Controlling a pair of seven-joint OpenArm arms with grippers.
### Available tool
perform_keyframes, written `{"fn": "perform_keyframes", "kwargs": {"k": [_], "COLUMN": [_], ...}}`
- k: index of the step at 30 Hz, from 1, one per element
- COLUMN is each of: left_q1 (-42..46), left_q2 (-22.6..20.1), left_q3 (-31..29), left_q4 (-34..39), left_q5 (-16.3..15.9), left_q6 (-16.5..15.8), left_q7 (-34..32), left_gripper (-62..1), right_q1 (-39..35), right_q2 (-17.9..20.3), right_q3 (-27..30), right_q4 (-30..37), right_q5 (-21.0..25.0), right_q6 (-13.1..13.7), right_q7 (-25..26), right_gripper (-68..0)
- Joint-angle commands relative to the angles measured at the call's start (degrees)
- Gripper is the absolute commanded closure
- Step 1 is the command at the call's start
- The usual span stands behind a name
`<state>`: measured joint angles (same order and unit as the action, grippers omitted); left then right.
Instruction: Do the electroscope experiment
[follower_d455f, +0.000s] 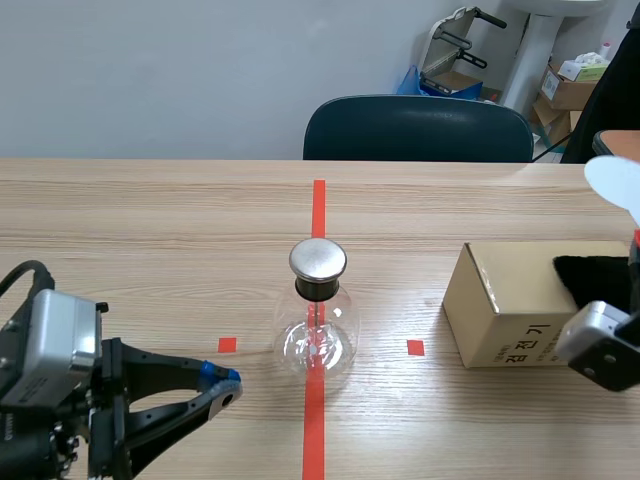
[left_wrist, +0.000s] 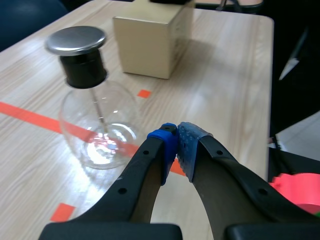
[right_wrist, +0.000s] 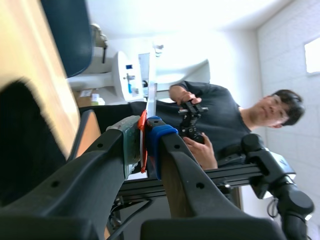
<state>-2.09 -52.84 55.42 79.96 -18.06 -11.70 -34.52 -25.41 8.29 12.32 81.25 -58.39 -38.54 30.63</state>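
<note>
The electroscope, a clear glass flask (follower_d455f: 318, 335) with a round metal cap (follower_d455f: 318, 258), stands on the red centre line. In the left wrist view the flask (left_wrist: 97, 122) is just ahead of my left gripper (left_wrist: 176, 142), slightly to one side. My left gripper (follower_d455f: 228, 383) lies low at the near left, shut on nothing. At the right edge, a white paddle (follower_d455f: 616, 186) with a red handle sticks up. My right gripper (right_wrist: 145, 132) is shut on that thin red-and-white paddle (right_wrist: 151, 85), raised off the table.
A cardboard box (follower_d455f: 510, 310) with a black cloth (follower_d455f: 592, 278) on top sits at the right, beside the right arm. A dark chair (follower_d455f: 418, 128) stands behind the table. A person (right_wrist: 220, 125) holding a controller shows in the right wrist view.
</note>
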Motion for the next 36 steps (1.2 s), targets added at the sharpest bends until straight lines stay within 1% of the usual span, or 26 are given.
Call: {"fn": "perform_keyframes", "kwargs": {"k": [1, 6, 12, 14, 17, 25, 28, 32, 36], "left_q1": [-1.3, -3.5, -5.7, -6.4, -7.4, -9.5, -10.1, -11.0, -11.6], "left_q2": [1.5, 5.4, 9.1, 10.2, 11.9, 15.9, 17.1, 18.5, 19.5], "left_q3": [-0.2, -0.2, -0.2, -0.2, -0.2, -0.2, -0.2, -0.2, -0.2], "left_q4": [-0.9, -6.7, -12.9, -14.8, -17.4, -23.6, -25.6, -27.8, -29.7], "left_q5": [-0.5, -0.5, -0.2, 0.1, 1.4, 2.9, 4.0, 4.2, 4.2], "left_q6": [0.0, -0.3, -1.6, -1.9, -3.1, -3.3, -3.7, -3.7, -3.7], "left_q7": [-0.7, -0.7, -0.8, -1.3, -2.1, -2.4, -3.4, -3.5, -3.7], "left_gripper": [-2.6, -2.6, -2.7, -2.7, -2.7, -2.7, -2.7, -2.7, -2.7], "right_q1": [0.7, 0.8, 2.4, 2.8, 3.6, 3.7, 3.7, 3.6, 3.5], "right_q2": [0.8, 0.8, 0.7, 0.7, 0.7, 1.5, 2.8, 4.0, 5.1], "right_q3": [-1.4, -7.7, -15.3, -17.5, -20.8, -29.0, -32.3, -35.2, -37.4], "right_q4": [1.9, 5.0, 6.0, 6.0, 6.0, 6.0, 6.0, 6.0, 5.9], "right_q5": [-0.9, -6.0, -11.6, -13.2, -15.4, -22.2, -22.7, -23.5, -23.6], "right_q6": [-0.6, -0.6, -0.7, -0.9, -0.9, -1.0, -0.8, -0.4, 1.6], "right_q7": [-1.6, -9.3, -18.2, -20.6, -24.4, -33.5, -36.6, -39.0, -41.3], "right_gripper": [-1.1, -1.1, -1.1, -1.1, -1.1, -1.1, -1.1, -1.1, -1.1]}}
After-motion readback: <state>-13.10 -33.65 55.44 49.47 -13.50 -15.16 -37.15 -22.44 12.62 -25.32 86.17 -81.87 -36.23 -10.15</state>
